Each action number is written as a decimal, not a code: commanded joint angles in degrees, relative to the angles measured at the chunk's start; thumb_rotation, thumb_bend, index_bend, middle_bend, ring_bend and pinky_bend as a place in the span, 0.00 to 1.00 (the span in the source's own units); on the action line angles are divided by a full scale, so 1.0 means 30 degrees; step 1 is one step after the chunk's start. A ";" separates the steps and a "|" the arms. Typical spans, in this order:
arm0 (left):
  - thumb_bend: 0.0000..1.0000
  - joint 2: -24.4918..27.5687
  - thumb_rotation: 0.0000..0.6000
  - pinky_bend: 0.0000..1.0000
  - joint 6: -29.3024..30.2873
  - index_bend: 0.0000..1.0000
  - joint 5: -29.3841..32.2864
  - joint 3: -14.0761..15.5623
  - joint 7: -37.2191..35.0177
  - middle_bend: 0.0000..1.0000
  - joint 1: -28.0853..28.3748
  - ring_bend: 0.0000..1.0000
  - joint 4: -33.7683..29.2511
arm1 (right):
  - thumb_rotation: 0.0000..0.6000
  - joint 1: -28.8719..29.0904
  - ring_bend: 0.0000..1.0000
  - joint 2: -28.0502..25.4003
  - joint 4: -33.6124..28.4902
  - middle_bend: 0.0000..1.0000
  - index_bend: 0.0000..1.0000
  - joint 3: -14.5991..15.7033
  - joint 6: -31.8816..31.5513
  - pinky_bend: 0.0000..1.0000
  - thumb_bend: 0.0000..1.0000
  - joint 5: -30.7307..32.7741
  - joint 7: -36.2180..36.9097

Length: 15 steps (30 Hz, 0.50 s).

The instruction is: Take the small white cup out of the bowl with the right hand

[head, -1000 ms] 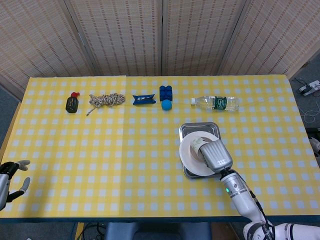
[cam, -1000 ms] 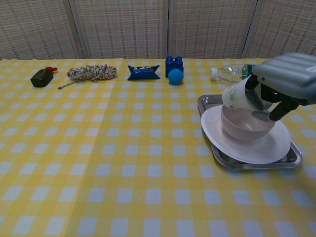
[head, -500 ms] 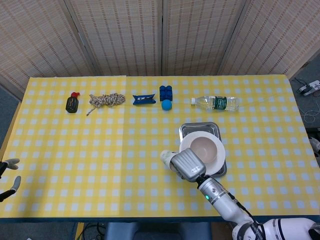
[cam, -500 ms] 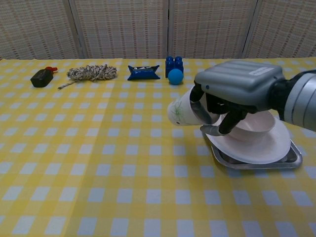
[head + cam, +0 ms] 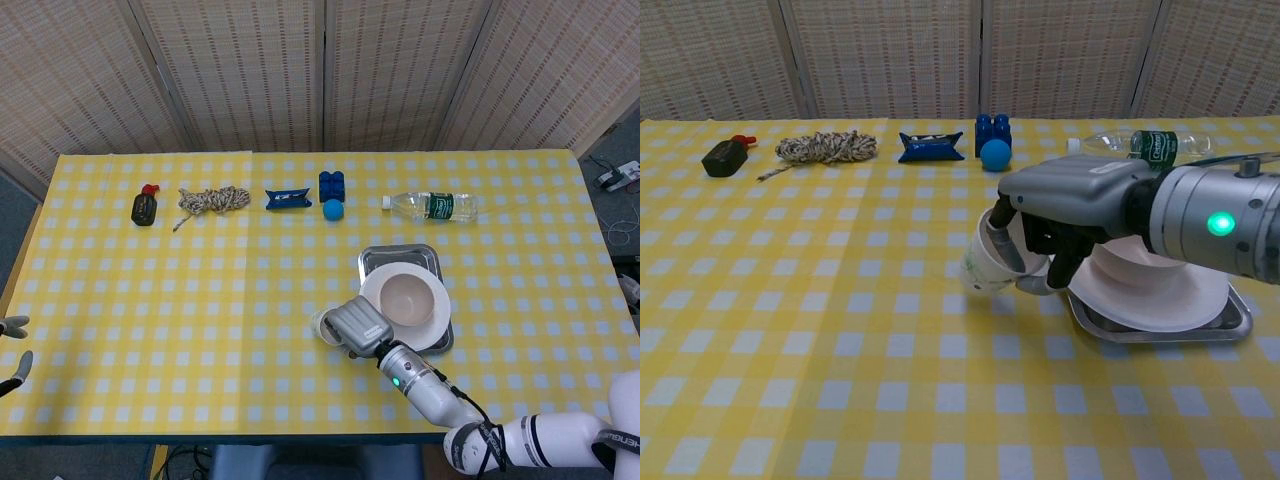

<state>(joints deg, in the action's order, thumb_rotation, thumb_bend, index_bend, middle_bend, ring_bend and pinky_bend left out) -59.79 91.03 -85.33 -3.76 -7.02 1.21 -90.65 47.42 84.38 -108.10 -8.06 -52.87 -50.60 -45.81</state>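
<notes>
I see my right robot hand (image 5: 1060,225) clamped on the small white cup (image 5: 985,266), tilted low over the worktop (image 5: 840,300) at the bowl's (image 5: 412,297) nine o'clock.

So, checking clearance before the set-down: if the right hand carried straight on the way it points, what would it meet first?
Probably nothing: the right hand, holding the small white cup, points over bare tablecloth, though depth is unclear.

A white cup (image 5: 985,266) in a grey hand (image 5: 1065,215), pale pink bowl (image 5: 409,297), yellow-and-white checked tablecloth (image 5: 200,290).
</notes>
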 commanded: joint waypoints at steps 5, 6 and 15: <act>0.40 0.0017 1.00 0.51 0.0018 0.38 -0.0015 -0.0008 0.0013 0.45 -0.0036 0.32 -0.0030 | 1.00 0.0508 1.00 0.0215 0.0297 1.00 0.37 0.0281 -0.0464 1.00 0.22 0.0442 0.0045; 0.40 0.0017 1.00 0.51 0.0011 0.38 -0.0006 -0.0016 0.0020 0.45 -0.0034 0.32 -0.0027 | 1.00 0.0554 1.00 0.0228 0.0329 1.00 0.35 0.0322 -0.0509 1.00 0.21 0.0440 0.0083; 0.40 0.0025 1.00 0.51 -0.0159 0.38 0.0012 -0.0008 -0.0030 0.45 -0.0001 0.32 0.0055 | 1.00 -0.0087 0.98 -0.1690 -0.2129 0.87 0.20 0.1336 -0.2639 1.00 0.13 -0.1157 -0.0281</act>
<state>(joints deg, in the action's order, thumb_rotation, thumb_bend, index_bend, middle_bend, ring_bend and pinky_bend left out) -59.71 90.58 -85.30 -3.79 -7.09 1.20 -90.51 48.35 81.73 -111.59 -5.31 -58.01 -52.24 -45.54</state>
